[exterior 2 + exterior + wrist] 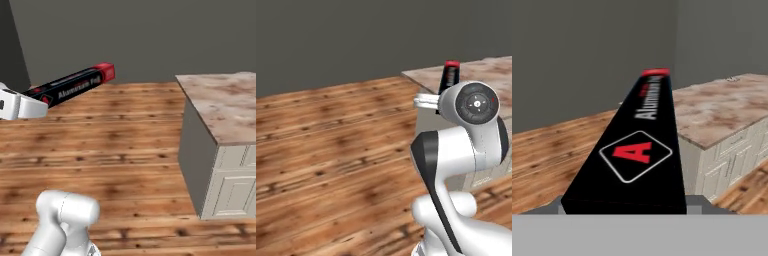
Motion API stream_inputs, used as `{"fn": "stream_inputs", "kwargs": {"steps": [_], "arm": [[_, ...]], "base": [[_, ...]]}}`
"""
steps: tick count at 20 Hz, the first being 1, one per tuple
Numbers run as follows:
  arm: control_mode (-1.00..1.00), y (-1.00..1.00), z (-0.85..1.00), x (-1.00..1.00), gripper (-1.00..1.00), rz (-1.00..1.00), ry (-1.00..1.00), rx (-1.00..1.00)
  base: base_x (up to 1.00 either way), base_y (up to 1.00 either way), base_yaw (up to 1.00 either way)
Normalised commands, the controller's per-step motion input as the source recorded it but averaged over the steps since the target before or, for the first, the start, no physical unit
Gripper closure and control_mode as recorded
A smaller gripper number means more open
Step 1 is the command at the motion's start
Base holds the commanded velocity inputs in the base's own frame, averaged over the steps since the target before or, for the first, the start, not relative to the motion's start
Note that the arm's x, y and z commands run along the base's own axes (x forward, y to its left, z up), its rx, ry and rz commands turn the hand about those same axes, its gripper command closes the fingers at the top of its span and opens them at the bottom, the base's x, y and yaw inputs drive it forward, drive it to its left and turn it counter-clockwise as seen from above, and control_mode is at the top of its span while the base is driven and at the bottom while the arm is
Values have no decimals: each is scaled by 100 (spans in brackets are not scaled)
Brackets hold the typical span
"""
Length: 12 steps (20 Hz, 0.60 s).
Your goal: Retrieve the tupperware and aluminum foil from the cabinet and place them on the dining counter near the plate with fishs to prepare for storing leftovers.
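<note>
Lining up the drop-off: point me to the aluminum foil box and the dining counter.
aluminum foil (637,150), hand view: on the red logo on its black top face.
aluminum foil (75,87), right base view: on the lettered black side.
dining counter (225,105), right base view: on the bare marbled top.

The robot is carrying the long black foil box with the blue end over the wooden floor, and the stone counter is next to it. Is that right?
Almost. The end of the aluminum foil box is red, not blue; the right base view shows it clearly. The rest holds: the gripper carries the long black box above the wooden floor, with the stone dining counter nearby.
</note>
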Motion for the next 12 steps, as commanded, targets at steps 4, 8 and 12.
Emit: {"fn": "stream_inputs", "kwargs": {"steps": [4,8,12], "arm": [[100,0,0,0,100,0,0,0],[100,0,0,0,100,0,0,0],[100,0,0,0,100,0,0,0]], "base": [[100,21,-30],[100,36,-32],[100,40,-33]]}}
